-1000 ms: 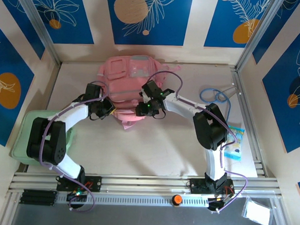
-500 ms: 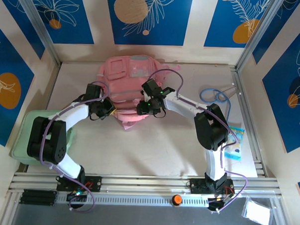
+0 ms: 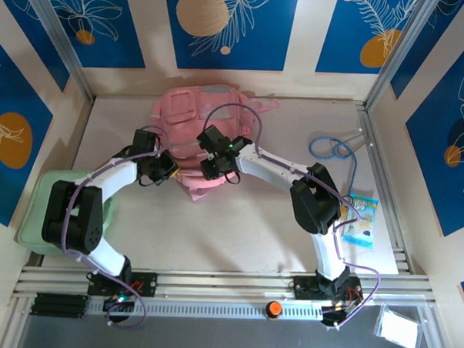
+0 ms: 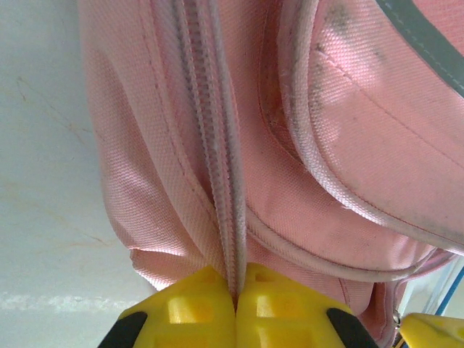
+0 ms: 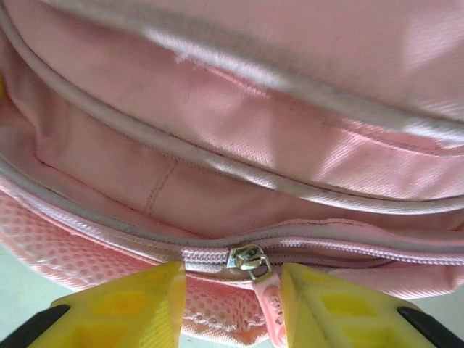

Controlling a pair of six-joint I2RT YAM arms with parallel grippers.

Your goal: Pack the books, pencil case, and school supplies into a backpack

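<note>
1 change: right gripper (image 5: 232, 288) shifted left, jaws apart around zipper pull (image 5: 249, 259); left gripper (image 4: 236, 293) pinches backpack (image 3: 196, 111) seam.

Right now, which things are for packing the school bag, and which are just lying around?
For the job: pink backpack; its zip slider; left gripper, pinching the zip seam; right gripper, open around the slider.
Just lying about: green tub; blue cable; blue-printed packet; clear bag.

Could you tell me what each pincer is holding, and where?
Left pincer pinches the backpack by its zip seam; right pincer straddles the zip pull, unclosed.
</note>
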